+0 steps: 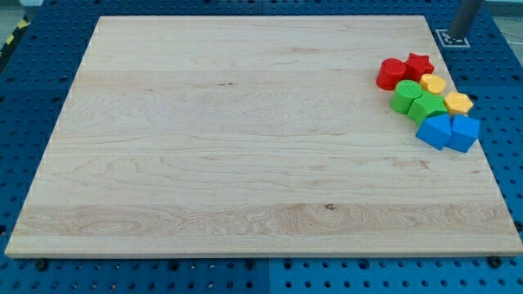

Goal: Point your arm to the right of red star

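Observation:
The red star (pixel 419 64) lies near the right edge of the wooden board (pixel 245 139), at the top of a tight cluster of blocks. A red round block (pixel 391 73) touches it on its left. My tip (pixel 458 37) is at the view's top right corner, just beyond the board's corner, up and to the right of the red star and apart from it.
Below the star sit a yellow block (pixel 433 83), a second yellow block (pixel 458 103), two green blocks (pixel 404 95) (pixel 428 107) and two blue blocks (pixel 435 131) (pixel 464 133). A white marker tag (pixel 452 37) lies by the tip. Blue pegboard (pixel 502 82) surrounds the board.

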